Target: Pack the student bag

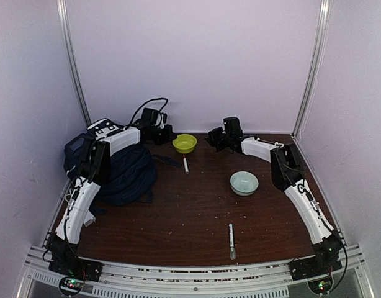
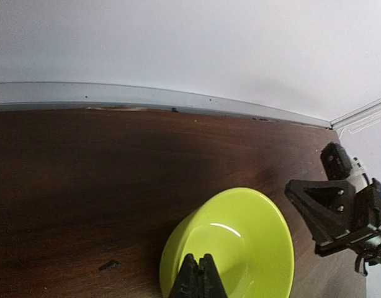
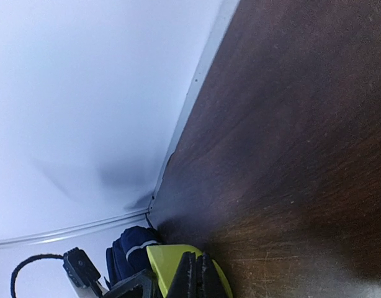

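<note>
Top external view shows bag (image 1: 125, 174) slumped left of bowl (image 1: 184, 143): soft, floppy, probably light, best seized by a strap. Left gripper (image 2: 198, 279) and right gripper (image 3: 195, 277) hang clenched empty by bowl.

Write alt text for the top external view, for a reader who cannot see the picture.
Two robot arms reach across a brown table; the left end effector and the right end effector flank a yellow-green bowl at the far side. A navy student bag lies under the left arm; a pale bowl, a white pen and a second pen lie loose.
</note>
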Controlling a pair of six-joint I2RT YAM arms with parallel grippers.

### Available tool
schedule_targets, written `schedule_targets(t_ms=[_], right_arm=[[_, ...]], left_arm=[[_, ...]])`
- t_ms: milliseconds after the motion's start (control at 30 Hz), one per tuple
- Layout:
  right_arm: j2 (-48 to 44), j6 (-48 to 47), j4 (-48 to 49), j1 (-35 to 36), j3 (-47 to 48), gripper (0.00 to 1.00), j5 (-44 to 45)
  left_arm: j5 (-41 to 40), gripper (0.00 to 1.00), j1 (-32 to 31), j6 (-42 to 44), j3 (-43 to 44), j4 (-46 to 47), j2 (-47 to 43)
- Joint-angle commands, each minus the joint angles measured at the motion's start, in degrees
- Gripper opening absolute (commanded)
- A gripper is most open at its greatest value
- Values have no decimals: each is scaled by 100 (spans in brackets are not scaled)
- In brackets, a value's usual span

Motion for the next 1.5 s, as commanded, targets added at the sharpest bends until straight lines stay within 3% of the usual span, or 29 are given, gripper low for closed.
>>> schedule_targets(t_ms=[0, 167, 333, 633, 800, 900, 1000, 1167, 1467], right_arm=[[342, 704, 150, 224, 562, 0, 425], [514, 914, 244, 292, 629, 0, 372], [605, 957, 416, 302, 713, 0, 297], [632, 978, 475, 319, 740, 0, 472], [672, 997, 493, 335, 806, 0, 509], [725, 1048, 627, 373, 830, 0, 454], [804, 1097, 721, 413, 901, 0, 424], [821, 1074, 728, 422, 933, 0, 407], [824, 969, 630, 451, 982, 0, 294]], left_arm=[[173, 0, -42, -483, -120, 576, 131], [394, 0, 13, -649, -379, 724, 112], [439, 0, 108, -12, -962, 1278, -555], [977, 0, 324, 268, -929, 1557, -857], [461, 0, 531, -714, -1288, 1490, -717], [242, 0, 496, -554, -939, 854, -447], [-31, 0, 309, 24, 151, -409, 60], [98, 0, 285, -324, -280, -1, 93], [1059, 0, 211, -622, 243, 862, 577]])
